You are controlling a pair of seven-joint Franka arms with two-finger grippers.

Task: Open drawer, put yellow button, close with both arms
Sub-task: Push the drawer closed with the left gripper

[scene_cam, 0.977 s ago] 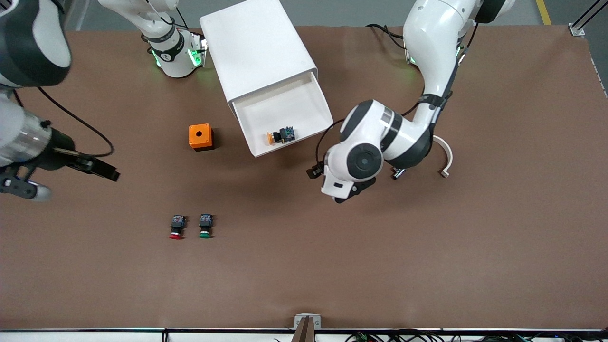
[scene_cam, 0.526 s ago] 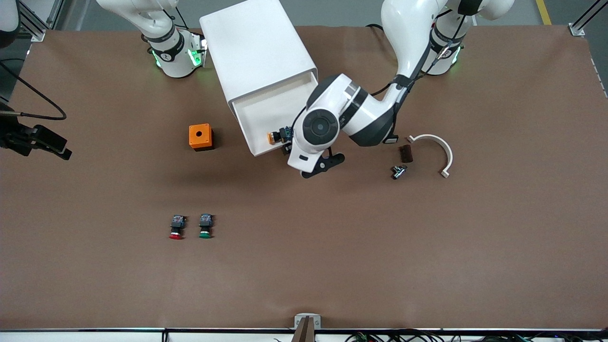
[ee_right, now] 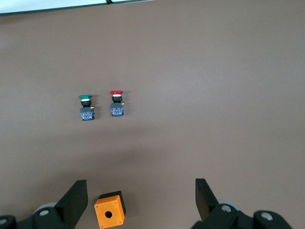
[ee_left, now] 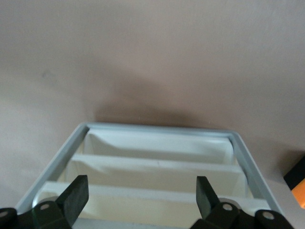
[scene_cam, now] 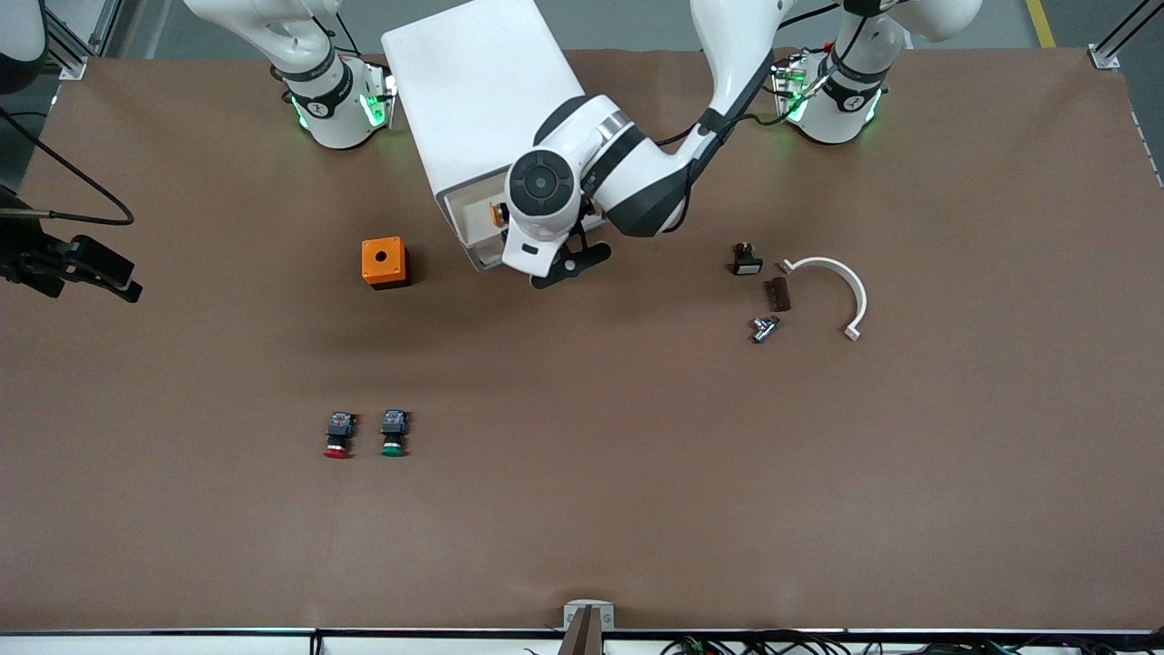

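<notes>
The white cabinet stands near the arms' bases. Its top drawer sticks out only a little. The yellow button lies in the drawer, half hidden under the left arm's hand. My left gripper is open and empty at the drawer's front edge. In the left wrist view my left gripper faces the cabinet's front with its stacked drawer fronts. My right gripper is open and empty, up in the air over the right arm's end of the table; it shows open in its wrist view.
An orange cube with a hole sits beside the cabinet toward the right arm's end, and shows in the right wrist view. Red-capped and green-capped switches lie nearer the camera. Small parts and a white curved piece lie toward the left arm's end.
The left arm has swung toward the cabinet and the drawer has slid most of the way in, with the yellow button inside. The right gripper has drawn back toward its table end.
</notes>
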